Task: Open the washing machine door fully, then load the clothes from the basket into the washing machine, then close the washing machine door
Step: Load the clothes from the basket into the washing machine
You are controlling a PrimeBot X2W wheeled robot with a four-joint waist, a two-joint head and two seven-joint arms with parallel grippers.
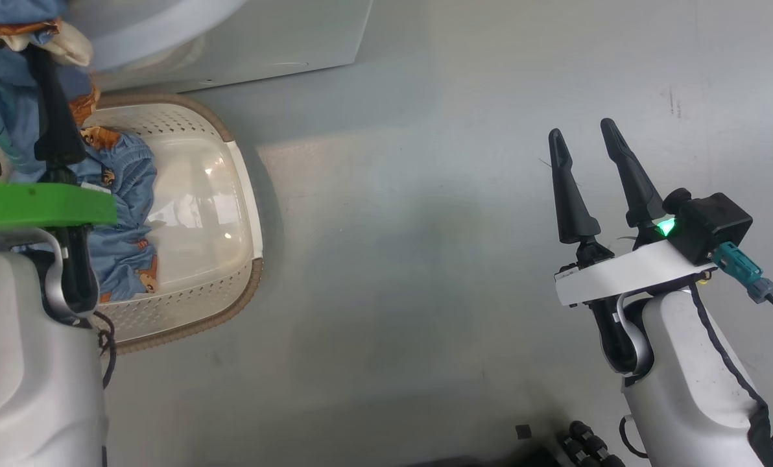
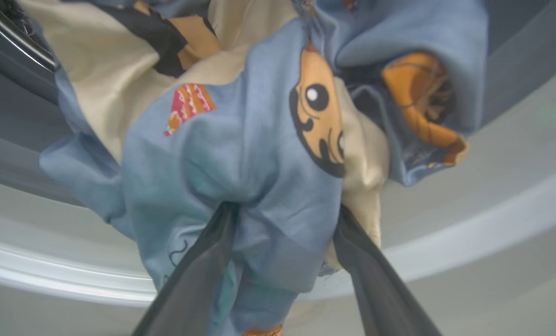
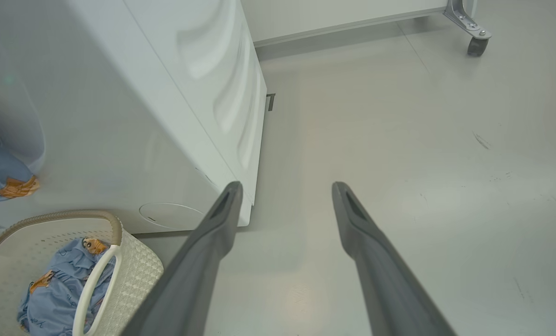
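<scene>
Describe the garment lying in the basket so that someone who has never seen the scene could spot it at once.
Find the big white washing machine; on the floor at its front stands a cream perforated basket. The garment is the crumpled light blue piece with orange-brown cartoon prints inside it, not the similar blue-and-cream bundle bunched at the left end effector.

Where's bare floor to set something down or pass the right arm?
Free: the floor between the basket and the right tool; also beside the washer out to the castor. The basket's right half in the head view is bare too. Crowded: the left tool, clothes bunched over it at the washer's mouth.
</scene>
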